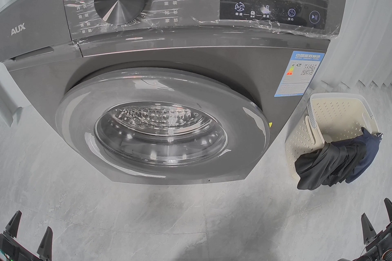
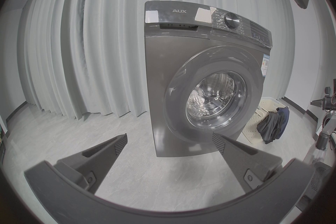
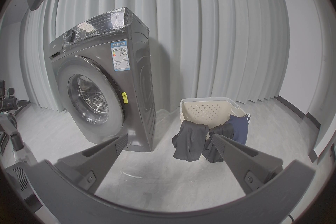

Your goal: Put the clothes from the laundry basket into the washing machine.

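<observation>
A grey front-loading washing machine [image 1: 163, 70] stands ahead with its round glass door [image 1: 161, 133] shut. To its right sits a cream laundry basket [image 1: 347, 111] with dark clothes [image 1: 332, 164] draped over its front rim, black and navy. My left gripper [image 1: 28, 235] is low at the left, open and empty, well short of the machine. My right gripper [image 1: 377, 221] is low at the right, open and empty, a little short of the basket. From the wrists I see the machine [image 2: 206, 88], the basket [image 3: 210, 111] and the clothes [image 3: 206, 139] beyond open fingers.
Pale curtains [image 3: 217, 25] hang behind the machine and basket. Grey tiled floor [image 1: 183, 217] lies open between me and the machine. From each wrist, my other arm shows off to one side.
</observation>
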You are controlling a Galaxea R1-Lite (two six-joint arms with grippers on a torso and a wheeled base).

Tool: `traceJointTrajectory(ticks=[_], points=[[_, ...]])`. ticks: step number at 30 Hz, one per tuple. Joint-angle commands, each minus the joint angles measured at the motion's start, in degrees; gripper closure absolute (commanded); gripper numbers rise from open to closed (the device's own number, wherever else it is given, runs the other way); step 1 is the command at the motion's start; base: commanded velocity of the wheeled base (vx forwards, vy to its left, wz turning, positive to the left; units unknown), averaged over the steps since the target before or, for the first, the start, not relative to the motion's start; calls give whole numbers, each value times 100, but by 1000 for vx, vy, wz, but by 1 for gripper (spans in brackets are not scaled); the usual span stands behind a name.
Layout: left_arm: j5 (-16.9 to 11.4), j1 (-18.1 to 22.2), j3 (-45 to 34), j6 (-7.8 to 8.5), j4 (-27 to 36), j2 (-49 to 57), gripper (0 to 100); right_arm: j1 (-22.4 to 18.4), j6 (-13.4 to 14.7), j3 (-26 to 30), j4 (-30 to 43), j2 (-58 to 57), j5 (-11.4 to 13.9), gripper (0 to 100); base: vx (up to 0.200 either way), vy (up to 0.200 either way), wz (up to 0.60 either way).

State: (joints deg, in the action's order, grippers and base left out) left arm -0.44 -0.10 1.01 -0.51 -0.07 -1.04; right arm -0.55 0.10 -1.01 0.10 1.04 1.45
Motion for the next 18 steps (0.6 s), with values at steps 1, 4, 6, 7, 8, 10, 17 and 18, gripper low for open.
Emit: traceJointTrajectory(ticks=[1,4,6,7,8,10,17,18], points=[[0,1,-101,-2,-1,68,0,2,-1,101,-1,-25,4,0,0,0,0],[0,1,-101,-2,-1,68,0,2,-1,101,-1,-25,4,0,0,0,0],[0,1,-101,-2,-1,68,0,2,-1,101,-1,-25,4,0,0,0,0],[0,1,-101,7,-1,68,0,2,-1,101,-1,-25,4,0,0,0,0],[0,1,-101,-2,-1,68,0,2,-1,101,-1,-25,4,0,0,0,0],[0,1,-101,7,7,68,0,2,-1,101,-1,-25,4,0,0,0,0],[0,1,-101,7,-1,68,0,2,-1,101,-1,-25,4,0,0,0,0],[0,1,-101,7,-1,68,0,2,-1,101,-1,-25,4,0,0,0,0]])
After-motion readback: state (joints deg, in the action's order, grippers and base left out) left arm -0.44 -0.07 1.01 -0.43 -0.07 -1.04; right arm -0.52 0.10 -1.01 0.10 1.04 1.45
